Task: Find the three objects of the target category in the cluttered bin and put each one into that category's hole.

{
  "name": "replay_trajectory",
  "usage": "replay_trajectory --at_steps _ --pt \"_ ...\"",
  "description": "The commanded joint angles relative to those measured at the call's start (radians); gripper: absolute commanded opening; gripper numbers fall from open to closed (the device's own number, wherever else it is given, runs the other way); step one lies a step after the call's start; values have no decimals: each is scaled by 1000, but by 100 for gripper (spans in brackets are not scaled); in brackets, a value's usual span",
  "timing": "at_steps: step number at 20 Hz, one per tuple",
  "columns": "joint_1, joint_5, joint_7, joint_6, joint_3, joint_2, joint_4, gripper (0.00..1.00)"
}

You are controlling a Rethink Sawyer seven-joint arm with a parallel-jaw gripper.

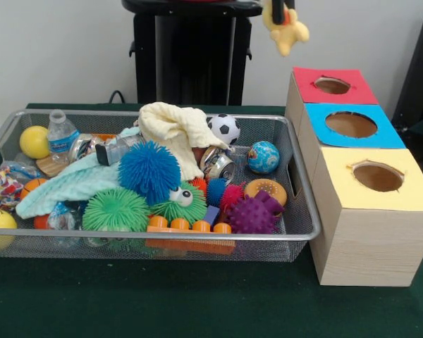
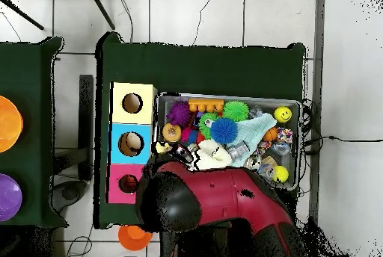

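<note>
Got the yellow duck toy (image 1: 287, 32) pinched in my fingers (image 1: 278, 8) at the top of the frame, dangling just left of the red-topped hole (image 1: 332, 85). Looks light and squishy, so gripping near its head seems fine. Wire bin (image 1: 304, 211) sits lower left.

Gripper (image 1: 280, 5) cut off by the front view's top edge, only dark tips showing above the yellow duck-like toy (image 1: 287, 29); jaw state unreadable. Overhead, hidden under the red and black arm (image 2: 217, 202), along with the near corner of the cluttered bin (image 2: 299, 104). Items beneath the cream cloth (image 1: 176, 130) buried, too muddled to identify.
</note>
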Motion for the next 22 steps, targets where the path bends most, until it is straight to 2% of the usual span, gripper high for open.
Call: replay_trajectory --at_steps 1,9,14,22 --pt "56 70 299 -81 -86 90 110 0" --pt "129 108 311 -155 -122 131 139 0" --pt "140 139 301 -188 -115 153 169 0" --pt "163 124 292 -236 -146 205 179 0"
